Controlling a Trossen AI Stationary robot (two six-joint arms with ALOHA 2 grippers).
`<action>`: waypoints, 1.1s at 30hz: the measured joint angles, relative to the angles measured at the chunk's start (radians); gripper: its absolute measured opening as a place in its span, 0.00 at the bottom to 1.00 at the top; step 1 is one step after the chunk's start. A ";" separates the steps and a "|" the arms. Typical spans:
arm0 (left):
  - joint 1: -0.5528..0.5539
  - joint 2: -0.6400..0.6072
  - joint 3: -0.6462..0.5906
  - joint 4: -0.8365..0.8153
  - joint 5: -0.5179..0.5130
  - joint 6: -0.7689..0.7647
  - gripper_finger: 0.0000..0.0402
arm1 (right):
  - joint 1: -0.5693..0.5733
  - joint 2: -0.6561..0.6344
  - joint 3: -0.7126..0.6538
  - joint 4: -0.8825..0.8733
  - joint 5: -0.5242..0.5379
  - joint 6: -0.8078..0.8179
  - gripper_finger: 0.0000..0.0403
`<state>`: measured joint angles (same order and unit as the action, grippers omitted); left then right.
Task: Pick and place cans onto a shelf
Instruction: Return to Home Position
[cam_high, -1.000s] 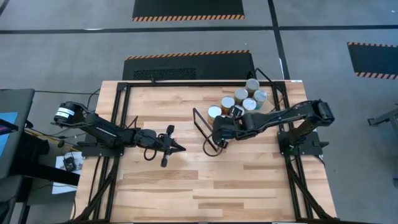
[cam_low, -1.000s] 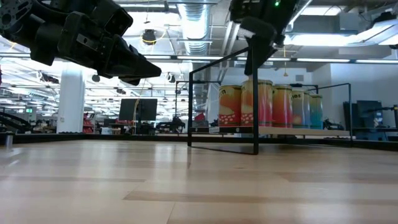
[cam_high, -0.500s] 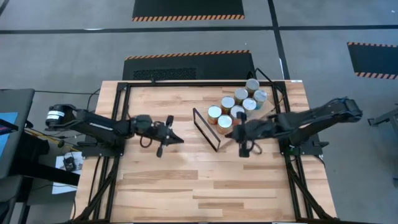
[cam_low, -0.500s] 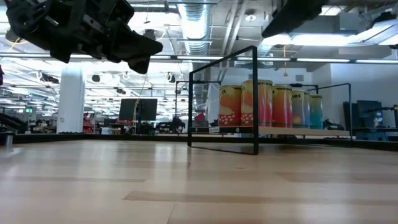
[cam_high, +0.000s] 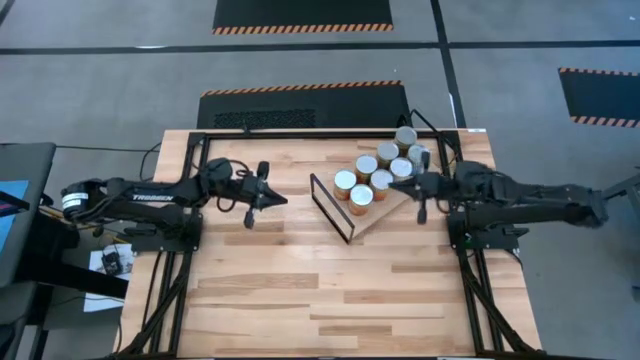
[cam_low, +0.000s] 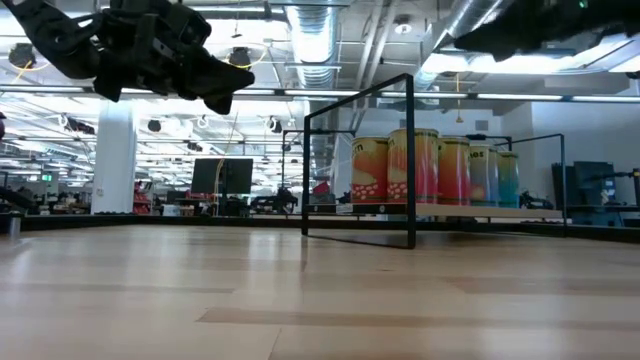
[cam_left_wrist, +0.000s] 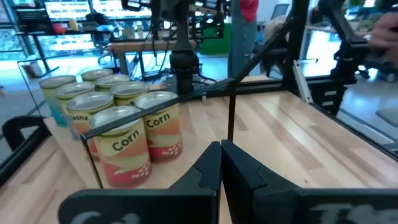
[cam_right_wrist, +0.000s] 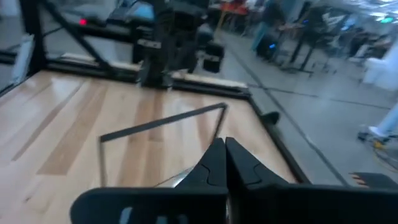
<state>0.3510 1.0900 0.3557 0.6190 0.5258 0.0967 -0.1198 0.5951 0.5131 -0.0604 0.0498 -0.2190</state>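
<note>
Several cans with silvery tops and orange or blue labels stand in a cluster on the light-wood shelf board at the table's far right. The board's black wire frame stands at its left end. The left wrist view shows the cans behind the frame. My left gripper is shut and empty, raised left of the frame. My right gripper is shut and empty, raised beside the cans' right side.
Black frame rails run along the table's left, right and far edges. Bare slatted tabletop fills the near half. In the low view both arms hang well above the table surface.
My right gripper has drawn back from the wire frame, rising and going toward the table's right and far edges. My left gripper has gone toward the far edge and a little left. The cans and shelf stay where they were.
</note>
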 joint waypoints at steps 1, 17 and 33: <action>0.015 0.000 0.000 0.001 0.021 0.000 0.00 | -0.026 -0.032 -0.018 0.003 -0.017 -0.001 0.01; 0.174 0.000 -0.201 0.303 0.042 -0.082 0.00 | -0.236 -0.418 -0.296 0.125 -0.134 0.033 0.01; 0.254 -0.276 -0.345 0.185 -0.054 -0.124 0.00 | -0.290 -0.593 -0.489 0.180 -0.075 0.114 0.01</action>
<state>0.6052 0.8140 0.0105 0.8038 0.4715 -0.0272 -0.4098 0.0021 0.0241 0.1197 -0.0249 -0.1053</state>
